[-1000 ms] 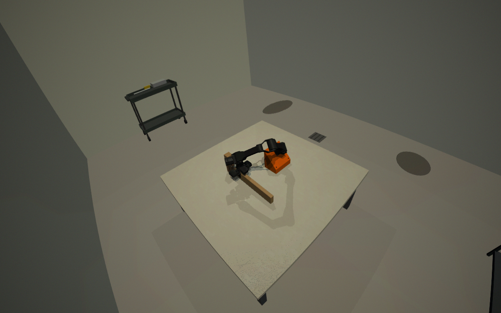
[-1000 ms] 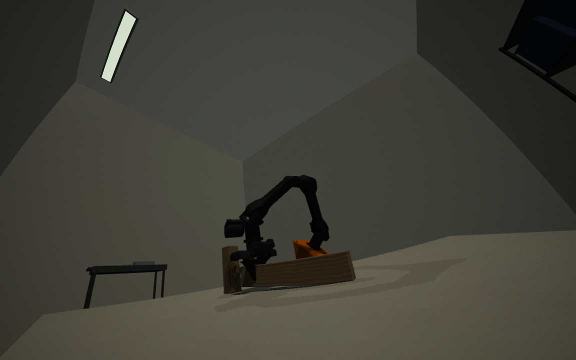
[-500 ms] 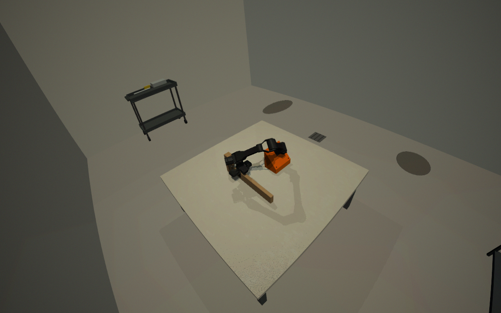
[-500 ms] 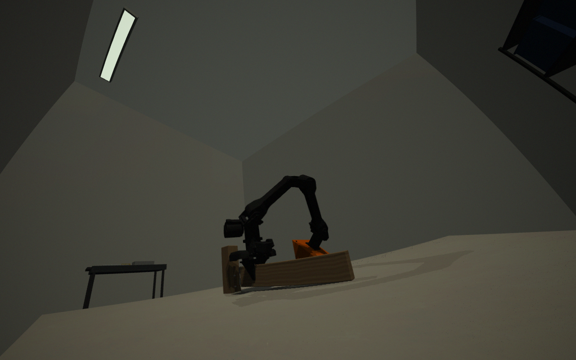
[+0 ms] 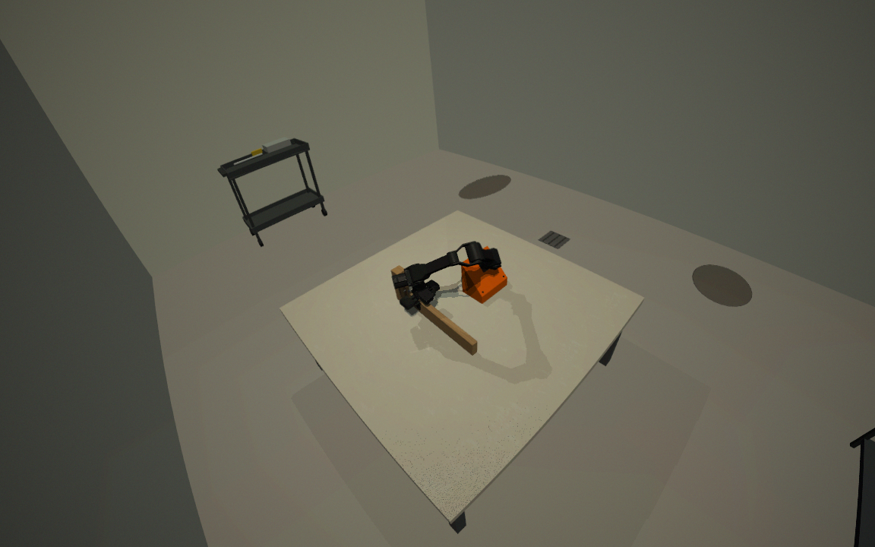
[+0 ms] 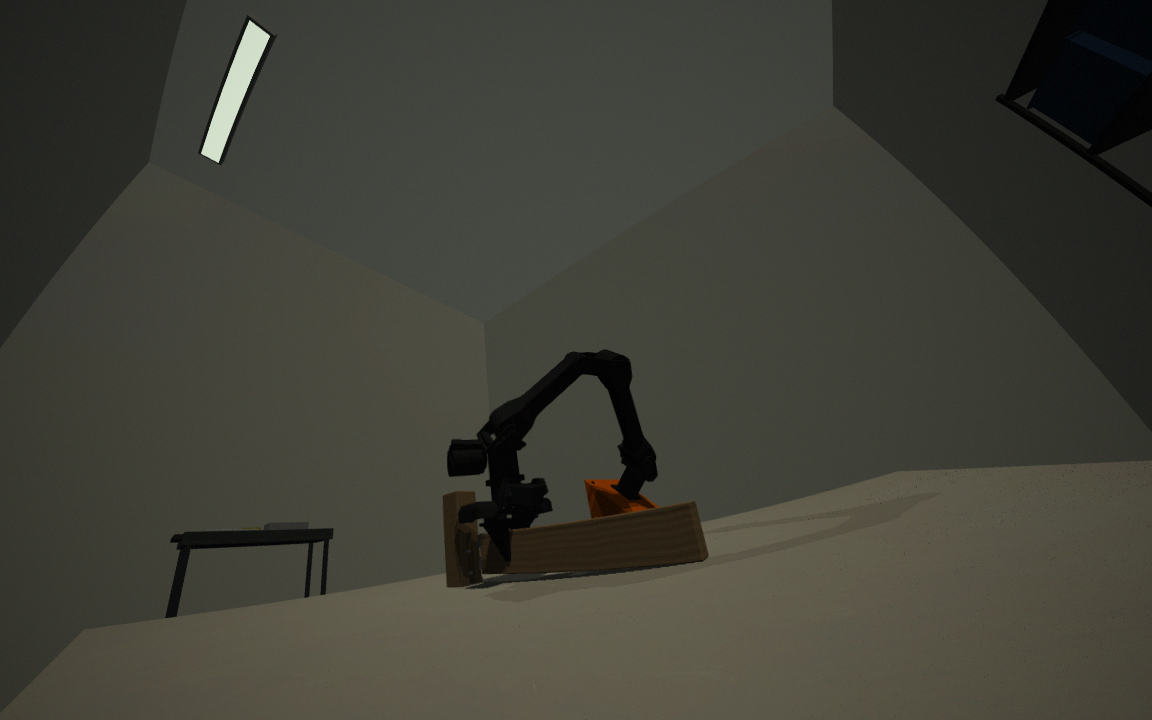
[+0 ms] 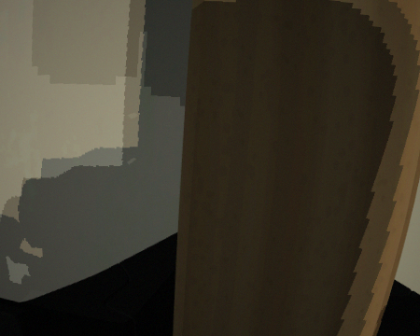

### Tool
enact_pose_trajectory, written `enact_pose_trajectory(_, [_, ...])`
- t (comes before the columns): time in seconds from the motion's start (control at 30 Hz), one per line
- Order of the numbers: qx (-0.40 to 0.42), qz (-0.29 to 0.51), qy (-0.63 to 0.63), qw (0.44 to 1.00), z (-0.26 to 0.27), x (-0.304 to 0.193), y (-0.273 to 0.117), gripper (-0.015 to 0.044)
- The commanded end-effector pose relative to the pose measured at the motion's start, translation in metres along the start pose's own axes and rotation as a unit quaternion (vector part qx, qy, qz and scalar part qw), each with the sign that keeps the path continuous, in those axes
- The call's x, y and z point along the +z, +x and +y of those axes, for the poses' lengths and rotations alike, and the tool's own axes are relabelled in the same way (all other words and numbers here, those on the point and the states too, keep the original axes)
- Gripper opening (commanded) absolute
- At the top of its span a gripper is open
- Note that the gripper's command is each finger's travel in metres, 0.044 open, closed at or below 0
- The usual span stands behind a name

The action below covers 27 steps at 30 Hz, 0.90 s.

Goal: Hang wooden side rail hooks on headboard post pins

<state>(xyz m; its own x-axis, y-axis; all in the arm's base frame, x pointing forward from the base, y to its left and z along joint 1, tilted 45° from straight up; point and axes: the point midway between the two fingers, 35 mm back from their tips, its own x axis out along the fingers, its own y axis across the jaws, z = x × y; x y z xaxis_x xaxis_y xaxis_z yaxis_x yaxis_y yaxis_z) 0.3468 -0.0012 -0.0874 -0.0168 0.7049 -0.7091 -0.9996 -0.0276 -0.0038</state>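
One arm (image 5: 437, 264) (image 6: 549, 391) and one gripper (image 5: 415, 305) (image 6: 499, 553) (image 7: 257, 246) are being shown. One wooden side rail (image 5: 450, 328) (image 6: 607, 539) is being held by the gripper, two fingers being kept closed on its near end, just beside the headboard post (image 5: 397, 271) (image 6: 453, 537). The one post is being seen upright on one table (image 5: 468, 435) (image 6: 562, 653); the rail's far end is being pointed away from it. Whether that end is being supported by the table cannot be told. The hooks, pins and slot are being hidden or shown too small, so seating cannot be told. One broad wooden surface (image 7: 275, 163) is being shown in the wrist view.

One orange base (image 5: 493, 290) (image 6: 600, 497) is being seen near the post, across the table surface. Well apart from the post, one two-shelf cart (image 5: 257, 165) (image 6: 249, 539) is being seen, one grey box (image 5: 278, 143) (image 6: 285, 525) and one yellow item (image 5: 256, 152) being carried on top.
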Motion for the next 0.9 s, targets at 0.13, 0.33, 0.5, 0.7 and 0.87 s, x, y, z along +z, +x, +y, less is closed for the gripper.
enact_pose_trajectory(0.13, [-0.005,0.003,0.0,1.0,-0.0024,-0.0035,-0.0044,0.0])
enact_pose_trajectory(0.33, [-0.005,0.003,0.0,1.0,-0.003,-0.0041,-0.0047,0.0])
enact_pose_trajectory(0.5, [-0.005,0.003,0.0,1.0,-0.0036,-0.0046,-0.0048,0.0])
enact_pose_trajectory(0.7, [-0.005,0.003,0.0,1.0,-0.0043,-0.0053,-0.005,0.0])
enact_pose_trajectory(0.87, [-0.005,0.003,0.0,1.0,-0.0042,-0.0059,-0.0049,0.0])
